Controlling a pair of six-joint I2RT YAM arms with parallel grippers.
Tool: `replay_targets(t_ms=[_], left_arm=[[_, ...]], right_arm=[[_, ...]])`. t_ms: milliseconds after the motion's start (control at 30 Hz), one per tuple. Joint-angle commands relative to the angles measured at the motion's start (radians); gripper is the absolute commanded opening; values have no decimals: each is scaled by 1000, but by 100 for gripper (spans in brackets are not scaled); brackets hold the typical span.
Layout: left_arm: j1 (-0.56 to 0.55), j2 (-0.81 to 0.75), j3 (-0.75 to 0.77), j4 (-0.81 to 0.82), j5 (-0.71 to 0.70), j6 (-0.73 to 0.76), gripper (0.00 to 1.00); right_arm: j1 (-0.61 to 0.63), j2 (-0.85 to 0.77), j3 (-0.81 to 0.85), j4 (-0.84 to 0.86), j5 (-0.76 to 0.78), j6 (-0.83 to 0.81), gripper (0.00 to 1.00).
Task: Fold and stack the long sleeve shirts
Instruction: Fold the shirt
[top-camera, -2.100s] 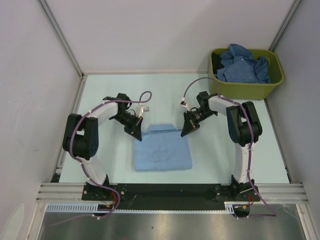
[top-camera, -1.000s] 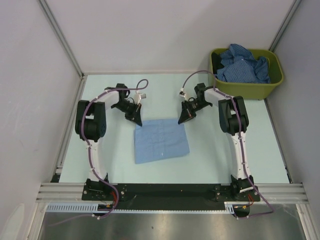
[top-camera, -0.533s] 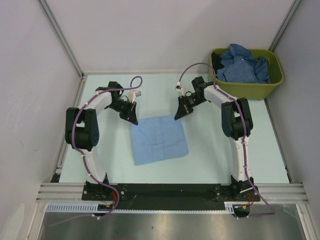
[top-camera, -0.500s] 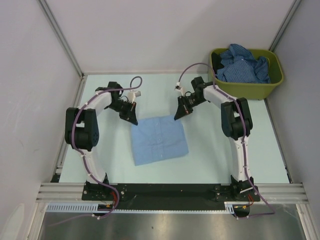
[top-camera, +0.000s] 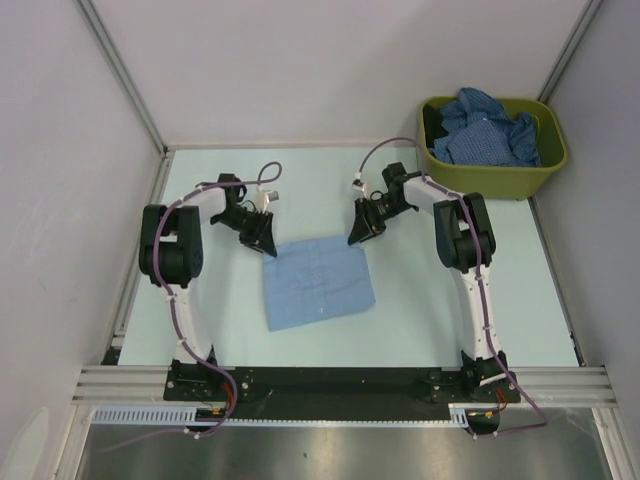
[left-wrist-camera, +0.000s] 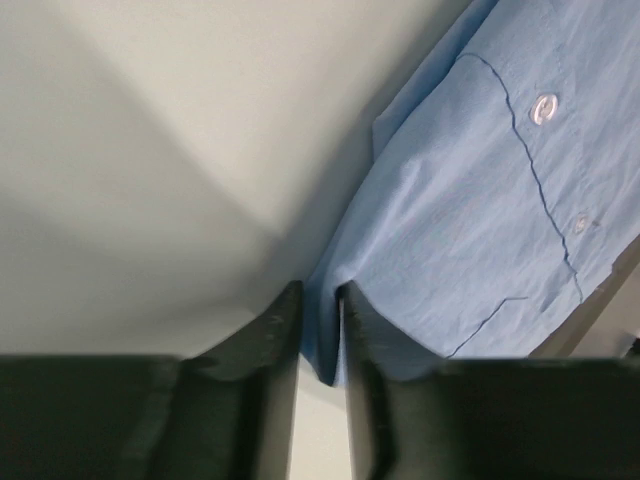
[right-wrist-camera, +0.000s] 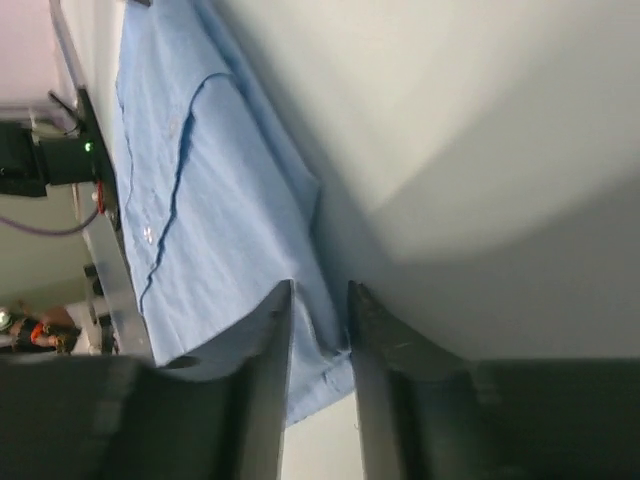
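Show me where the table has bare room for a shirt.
Bare table: between the right arm and the right wall, below the green bin. Another strip lies along the back wall, beyond both grippers. Crowded: the middle, where the left gripper and right gripper pinch the light blue shirt.

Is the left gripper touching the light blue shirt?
Touching. Left wrist view: the left gripper pinches an edge of the light blue shirt.

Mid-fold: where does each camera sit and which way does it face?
Top external: above and behind the robot, facing down; shows left tool, right tool, plain light blue cloth shirt, olive-green plastic bin.
Left wrist: on that arm, facing along its own fingers pinching a shirt corner.
Right wrist: same, another corner.
All share the shirt.
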Motion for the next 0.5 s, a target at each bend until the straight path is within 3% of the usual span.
replay_targets(t_ms=[0, 67, 100, 167, 267, 300, 333, 467], left_arm=[[44, -104, -15, 37, -38, -1, 41], [43, -210, -26, 34, -24, 12, 52], [41, -243, -27, 35, -22, 10, 54], [18, -303, -23, 25, -5, 2, 58], [-61, -361, -30, 26, 21, -27, 58], [-87, -357, -33, 47, 28, -60, 58], [-136, -349, -50, 67, 38, -83, 58], [-253, -279, -69, 173, 85, -177, 57]], right_arm=[[-58, -98, 14, -7, 26, 8, 50], [-97, -172, -69, -30, -3, 6, 55], [-112, -262, -121, -30, -23, 9, 62], [-136, -356, -221, -30, -67, 12, 65], [-140, -564, -492, 66, -130, 99, 71], [-137, -652, -625, 119, -152, 153, 81], [-131, -693, -693, 226, -146, 191, 84], [-86, -758, -853, 336, -107, 223, 89]])
